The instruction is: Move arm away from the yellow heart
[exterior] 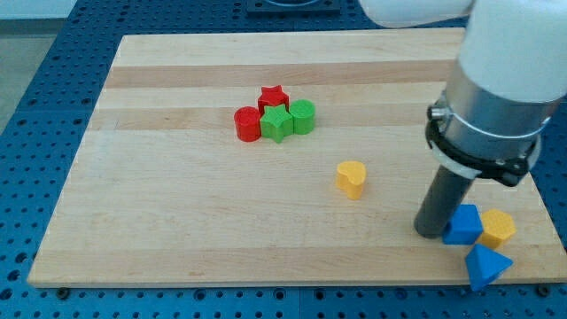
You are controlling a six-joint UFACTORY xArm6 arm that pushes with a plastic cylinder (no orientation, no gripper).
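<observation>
The yellow heart [352, 178] lies on the wooden board [177, 204], right of the board's middle. My tip [431, 232] is at the view's lower right, well to the right of and below the heart. It touches the left side of a blue block [463, 224]. A yellow block [498, 228] sits against the blue block's right side. A blue triangular block [486, 266] lies just below them at the board's bottom edge.
A cluster sits up and left of the heart: a red star [274, 96], a red cylinder [247, 123], a green star-like block [276, 123] and a green cylinder [303, 116]. The arm's white body [505, 71] covers the board's upper right.
</observation>
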